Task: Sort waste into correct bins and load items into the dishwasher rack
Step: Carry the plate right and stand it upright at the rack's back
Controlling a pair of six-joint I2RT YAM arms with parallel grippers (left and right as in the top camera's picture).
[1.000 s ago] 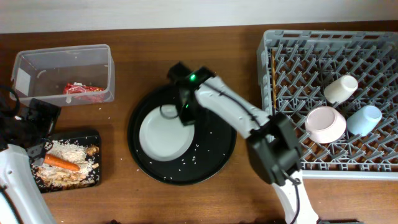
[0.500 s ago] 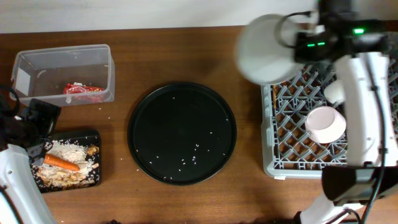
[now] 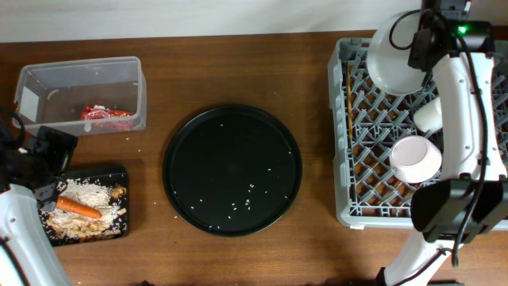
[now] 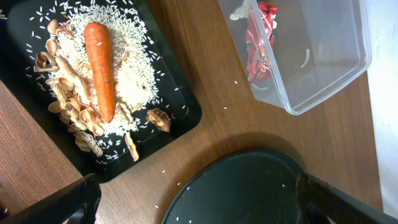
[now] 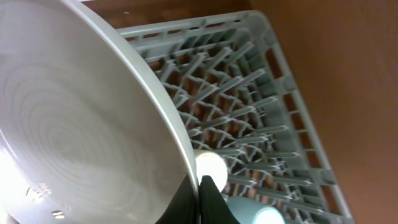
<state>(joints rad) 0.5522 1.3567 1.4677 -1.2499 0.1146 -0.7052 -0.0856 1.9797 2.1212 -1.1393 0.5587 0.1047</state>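
plate (image 3: 393,63): pale grey, round, tilted over rack (image 3: 367,127) | right end effector (image 5: 200,182): pinching rim | left end effector (image 4: 199,204): wide, empty

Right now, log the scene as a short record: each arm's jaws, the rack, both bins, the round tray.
right jaws: shut on the pale grey round plate, held over the far side of the large grey plastic rack
left jaws: open, empty, near the shallow black rectangular tray
rack contents: pinkish-white bowl, small white cup, thin wooden chopsticks
shallow black tray: white rice, orange carrot
clear rectangular plastic tub: red snack wrapper
big round black tray: scattered rice grains only
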